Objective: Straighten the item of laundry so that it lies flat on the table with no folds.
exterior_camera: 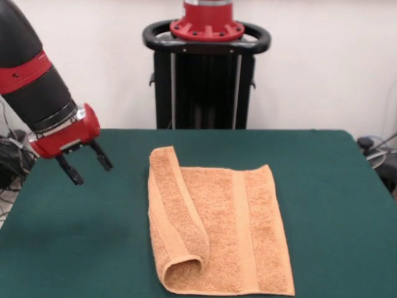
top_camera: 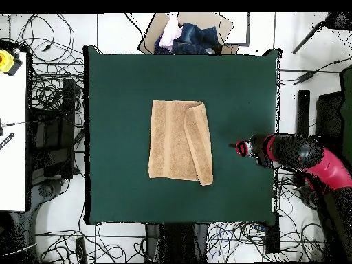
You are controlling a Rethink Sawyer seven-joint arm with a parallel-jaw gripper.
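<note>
A heap of clothes point(top_camera: 180, 36) in white, pink and dark blue lies on a brown cardboard sheet point(top_camera: 221, 26) on the floor, just beyond one edge of the tabletop in the overhead view. Tangled black cables point(top_camera: 51, 89) sprawl over the pale floor. A yellow object point(top_camera: 7, 60) sits on a white surface point(top_camera: 14, 158) at one side.

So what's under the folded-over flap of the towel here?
More of the same towel: its flap is turned over onto the towel's own body, which rests on the table. Whatever else the flap may cover cannot be seen. The gripper is open, off to the side.
</note>
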